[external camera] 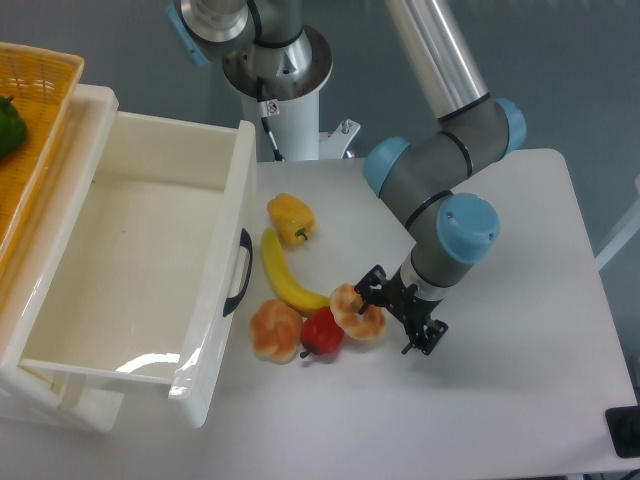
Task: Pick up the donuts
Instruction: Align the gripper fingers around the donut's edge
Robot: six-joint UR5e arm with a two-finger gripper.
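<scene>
The donut (355, 311) is an orange-tan ring with pale icing, lying on the white table beside a red pepper (322, 332). My gripper (397, 313) hangs just right of it with its black fingers spread open. One finger (368, 284) overlaps the donut's right edge and the other finger (425, 340) stands off to the lower right. Nothing is held between them. The wrist hides part of the donut's right side.
A banana (283, 275) and a yellow pepper (291, 217) lie left of the donut, and an orange-pink round toy (275, 329) sits by the red pepper. A white open drawer (210, 330) fills the left, with a wicker basket (40, 120) at the far left.
</scene>
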